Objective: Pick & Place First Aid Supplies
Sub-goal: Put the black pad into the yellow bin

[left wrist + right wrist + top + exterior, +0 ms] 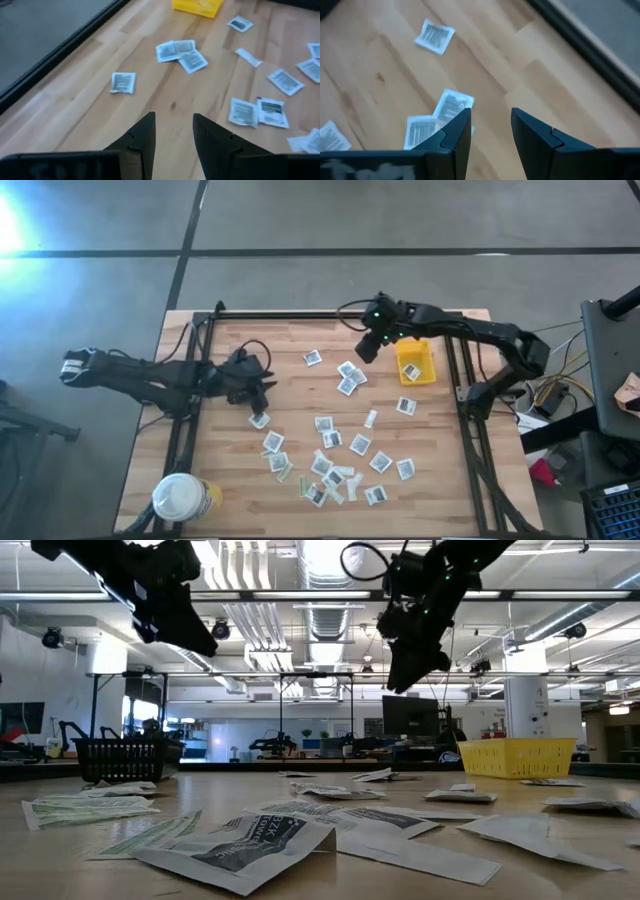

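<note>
Looking down the right wrist view, I have the right gripper [491, 131] with its fingers parted and nothing between them, hanging above the wood beside the yellow bin [416, 363]. A small cluster of packets [350, 377] lies just under and slightly toward the table's middle from it; in the wrist view those same packets [440, 120] sit off one finger, not in the gap, so I judge I would have to shift sideways before coming down.

My left gripper [173, 132] is also apart and empty, raised over the left part of the table. The packet nearest it [259, 420] lies just beside it in the high view.

Most of the supplies are scattered flat over the centre and near edge of the table [460, 500]. I reckon the right arm is better placed for the cluster, with the bin close by.
</note>
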`<control>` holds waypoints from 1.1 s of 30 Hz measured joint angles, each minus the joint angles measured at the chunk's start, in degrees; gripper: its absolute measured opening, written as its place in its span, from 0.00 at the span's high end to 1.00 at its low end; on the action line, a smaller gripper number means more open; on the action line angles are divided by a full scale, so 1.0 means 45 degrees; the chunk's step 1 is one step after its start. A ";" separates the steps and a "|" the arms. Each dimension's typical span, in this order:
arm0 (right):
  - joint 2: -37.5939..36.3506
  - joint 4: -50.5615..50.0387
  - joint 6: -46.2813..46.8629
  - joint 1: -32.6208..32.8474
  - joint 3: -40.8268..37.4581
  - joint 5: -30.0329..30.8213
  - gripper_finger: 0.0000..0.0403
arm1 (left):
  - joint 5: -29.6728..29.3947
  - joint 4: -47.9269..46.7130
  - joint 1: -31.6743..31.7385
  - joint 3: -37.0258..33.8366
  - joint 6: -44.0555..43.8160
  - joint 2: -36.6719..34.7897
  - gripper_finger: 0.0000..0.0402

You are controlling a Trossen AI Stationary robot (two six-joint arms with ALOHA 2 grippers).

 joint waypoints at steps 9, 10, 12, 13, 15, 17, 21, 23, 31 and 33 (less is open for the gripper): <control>0.1346 -0.0157 0.0600 -0.0020 0.0249 -0.1411 0.66 | 0.0638 0.2118 -0.0547 -0.1111 0.0008 0.0000 0.69; 0.1440 -0.0157 0.0714 -0.0023 0.0240 -0.1416 0.66 | 0.0644 0.2258 -0.0564 -0.1208 0.0008 0.0000 0.69; 0.1629 -0.0162 0.0777 0.0003 0.0203 -0.1413 0.66 | 0.0639 0.2406 -0.0578 -0.1384 0.0065 0.0000 0.69; 0.1735 -0.0156 0.0821 0.0026 0.0200 -0.1411 0.66 | 0.0635 0.2398 -0.0588 -0.1441 0.0102 0.0000 0.69; 0.1957 -0.0151 0.1062 0.0108 0.0200 -0.1411 0.66 | 0.0634 0.2404 -0.0588 -0.1521 0.0117 0.0000 0.69; 0.2184 -0.0131 0.1258 0.0212 0.0196 -0.1411 0.66 | 0.0633 0.2399 -0.0588 -0.1569 0.0120 0.0000 0.69; 0.2774 -0.0029 0.1531 0.0441 0.0196 -0.1406 0.66 | 0.0630 0.2403 -0.0588 -0.1573 0.0195 0.0000 0.69; 0.3060 0.0113 0.1540 0.0520 0.0196 -0.1406 0.66 | 0.0628 0.2399 -0.0588 -0.1573 0.0306 0.0000 0.69; 0.3920 0.0651 0.1778 0.0544 0.0196 -0.1393 0.66 | 0.0625 0.2365 -0.0588 -0.1573 0.0333 0.0000 0.69; 0.3976 0.0670 0.1778 0.0549 0.0196 -0.1396 0.66 | 0.0622 0.2369 -0.0588 -0.1573 0.0333 0.0000 0.69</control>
